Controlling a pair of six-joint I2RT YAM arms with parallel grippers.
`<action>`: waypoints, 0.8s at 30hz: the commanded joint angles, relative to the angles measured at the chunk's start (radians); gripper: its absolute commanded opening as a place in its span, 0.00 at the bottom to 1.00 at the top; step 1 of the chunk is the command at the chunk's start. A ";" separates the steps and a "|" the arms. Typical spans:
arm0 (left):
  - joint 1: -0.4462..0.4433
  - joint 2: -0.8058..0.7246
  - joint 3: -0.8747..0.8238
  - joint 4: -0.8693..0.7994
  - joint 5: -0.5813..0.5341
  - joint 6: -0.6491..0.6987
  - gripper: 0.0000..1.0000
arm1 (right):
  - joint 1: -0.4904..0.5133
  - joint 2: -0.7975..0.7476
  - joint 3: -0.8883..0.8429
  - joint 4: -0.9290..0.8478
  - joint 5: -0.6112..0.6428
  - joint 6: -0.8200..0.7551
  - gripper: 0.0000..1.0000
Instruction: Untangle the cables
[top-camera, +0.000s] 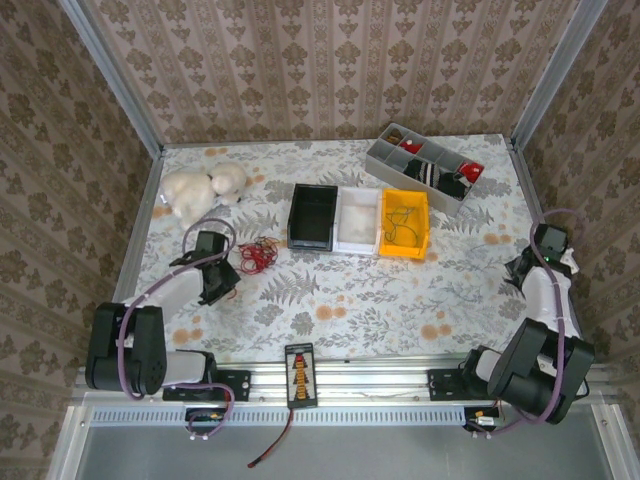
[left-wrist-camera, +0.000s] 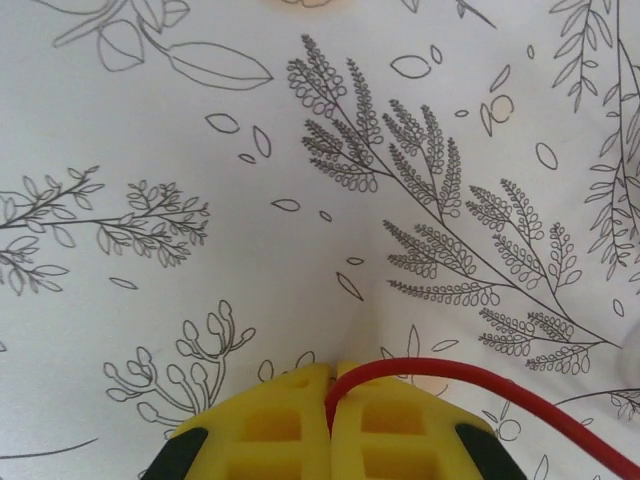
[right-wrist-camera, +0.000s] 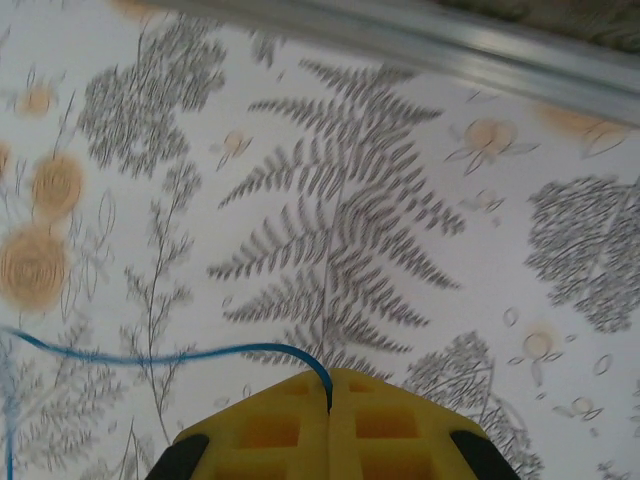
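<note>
On the near left of the counter (top-camera: 340, 300), the left arm (top-camera: 185, 288) reaches toward the cables (top-camera: 258, 256). They form a small red-and-dark clump just right of the left jaws and a little farther away. The clump is roundish, with no clear long axis. This arm is much the nearer one. The left jaws are pressed together on a red strand (left-wrist-camera: 480, 385), which leaves them toward the right. The right arm (top-camera: 548, 290) sits well apart at the right edge. The right jaws are also together, pinching a thin blue strand (right-wrist-camera: 150, 357) that curves off leftward in the wrist view. The next pull probably needs to draw the red strand away from the clump. Farther back stands a row of bins (top-camera: 312, 243)
</note>
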 joint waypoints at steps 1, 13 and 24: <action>-0.018 -0.007 -0.003 -0.018 0.007 0.041 0.00 | 0.022 -0.010 0.028 -0.004 -0.091 -0.014 0.00; -0.361 0.120 0.119 0.212 0.478 0.372 0.00 | 0.437 -0.253 0.216 0.102 0.031 -0.161 0.00; -0.426 0.244 0.170 0.228 0.388 0.346 0.00 | 0.606 -0.180 0.598 0.257 -0.070 -0.293 0.00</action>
